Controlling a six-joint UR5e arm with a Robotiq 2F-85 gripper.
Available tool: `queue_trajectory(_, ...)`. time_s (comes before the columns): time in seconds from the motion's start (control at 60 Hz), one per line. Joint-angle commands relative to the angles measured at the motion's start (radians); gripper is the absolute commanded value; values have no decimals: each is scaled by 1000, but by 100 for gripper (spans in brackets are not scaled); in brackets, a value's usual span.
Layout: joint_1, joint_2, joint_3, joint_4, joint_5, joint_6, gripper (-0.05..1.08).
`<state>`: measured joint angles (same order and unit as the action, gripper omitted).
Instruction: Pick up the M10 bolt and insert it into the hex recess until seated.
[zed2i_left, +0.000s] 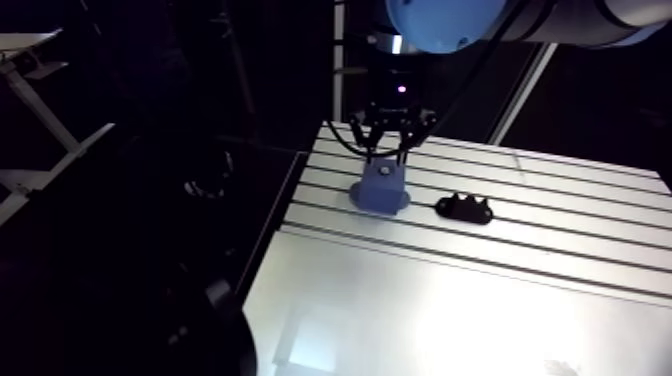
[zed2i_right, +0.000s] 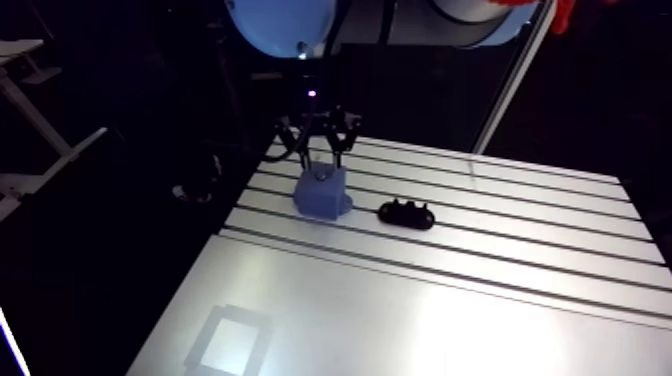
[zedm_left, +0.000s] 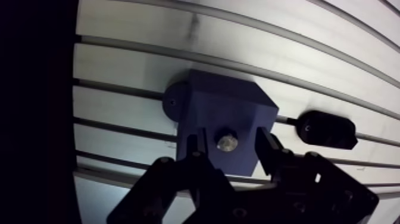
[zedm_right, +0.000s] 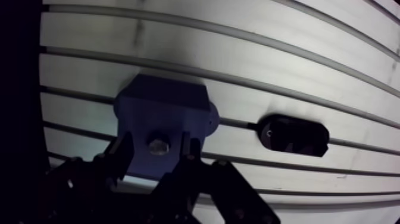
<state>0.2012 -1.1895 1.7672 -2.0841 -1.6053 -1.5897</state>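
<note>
Bench (zed2i_left: 560, 220) of pale slotted aluminium, its grooves running in parallel lines, fills most of the scene. A robot arm (zed2i_left: 445, 20) with a light-blue joint cap reaches down from above and ends directly over a blue block (zed2i_left: 380, 187). The block stands on the bench close to one edge, with a small round tab (zedm_left: 172, 101) sticking out at its base. Near the block, on the side away from that edge and not touching it, lies a low black oblong piece (zed2i_left: 464, 208) with a bumpy top. In the wrist view, a metal bolt (zedm_left: 227, 142) sits in the top face of the block, only its round grey head showing. The jaws are spread, one on each side of the bolt head, with a clear gap between each and the bolt.
</note>
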Motion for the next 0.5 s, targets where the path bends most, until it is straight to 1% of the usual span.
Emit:
queue_trajectory(0.017, -3, 0, 1, 0, 15, 0, 47)
queue_trajectory(0.5, -3, 0, 7, 0, 17, 0, 47)
